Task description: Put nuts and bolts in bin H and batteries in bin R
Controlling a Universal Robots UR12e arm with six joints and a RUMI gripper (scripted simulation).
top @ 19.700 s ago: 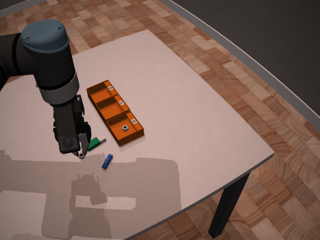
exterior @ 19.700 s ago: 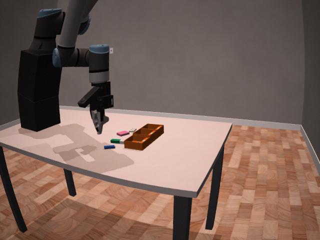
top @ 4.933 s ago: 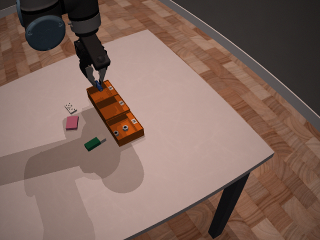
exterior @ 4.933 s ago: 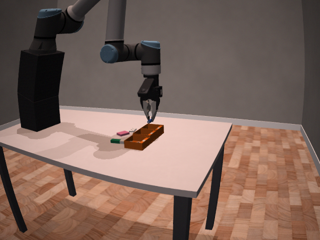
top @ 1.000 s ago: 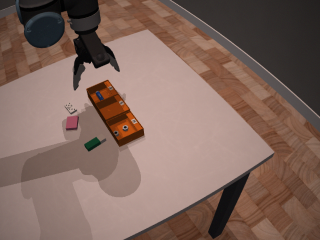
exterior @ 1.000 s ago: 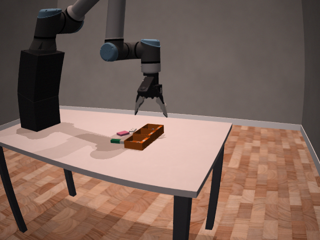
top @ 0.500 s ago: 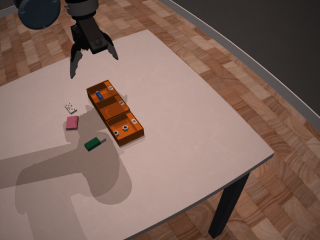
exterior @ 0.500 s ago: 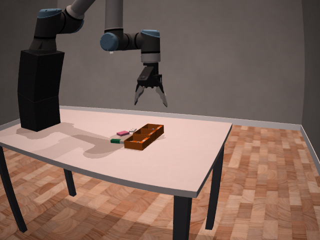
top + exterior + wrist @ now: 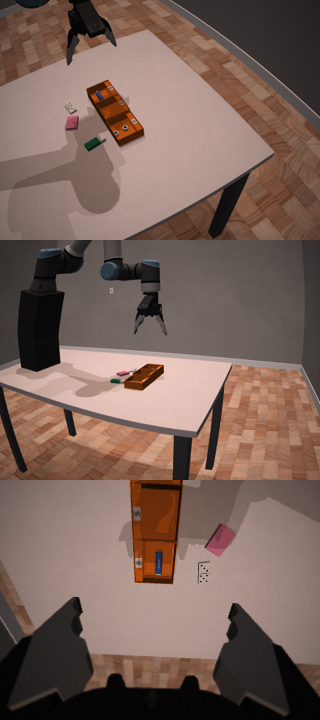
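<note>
An orange row of three bins [image 9: 115,112] lies on the table. The far bin, marked R [image 9: 101,93], holds a blue battery [image 9: 99,95]; the battery also shows in the wrist view [image 9: 158,563]. The middle bin, marked S [image 9: 113,107], looks empty. The near bin, marked H [image 9: 125,129], holds two grey nuts [image 9: 125,127] [image 9: 116,133]. My gripper [image 9: 90,50] is open and empty, high above the table beyond the R bin. It also shows in the exterior view [image 9: 150,329] and in the wrist view [image 9: 155,630].
A white domino [image 9: 70,107], a pink eraser [image 9: 72,122] and a green block with a grey tip [image 9: 93,143] lie on the table left of the bins. The arm's black base [image 9: 38,330] stands at the table's far left corner.
</note>
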